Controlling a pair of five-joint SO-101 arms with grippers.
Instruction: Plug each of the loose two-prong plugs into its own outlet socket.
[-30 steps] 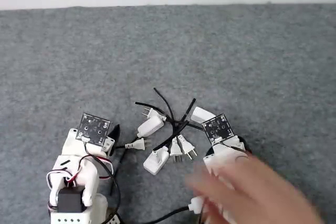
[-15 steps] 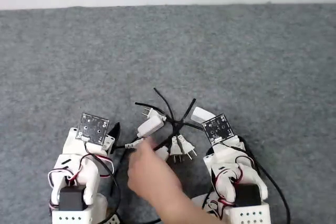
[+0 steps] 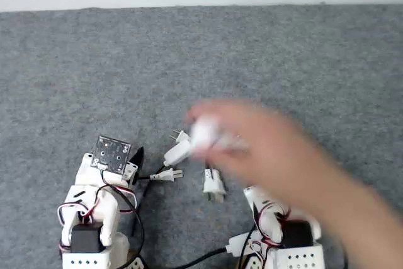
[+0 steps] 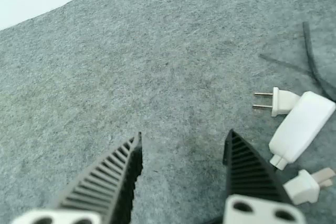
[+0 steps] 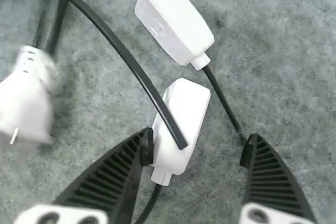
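Plugs point(image 3: 167, 174) and white socket blocks point(image 3: 178, 152) lie loose among black cord point(image 5: 115, 40) on the grey carpet point(image 3: 283, 48), close together — none looks joined. A person's hand point(image 3: 271, 155) is over the pile, holding one white piece point(image 3: 204, 133). Left gripper point(image 4: 184, 137) hangs part open, empty, near a plug; right gripper point(image 5: 199, 136) gapes empty over a socket block. Plugging seems not yet begun — next, with the hand gone, a plug must be pinched by its body, prongs lined to slots.

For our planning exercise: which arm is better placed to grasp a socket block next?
Probably the right: the right gripper stands open over a white socket block, while the left gripper hangs open over bare carpet.
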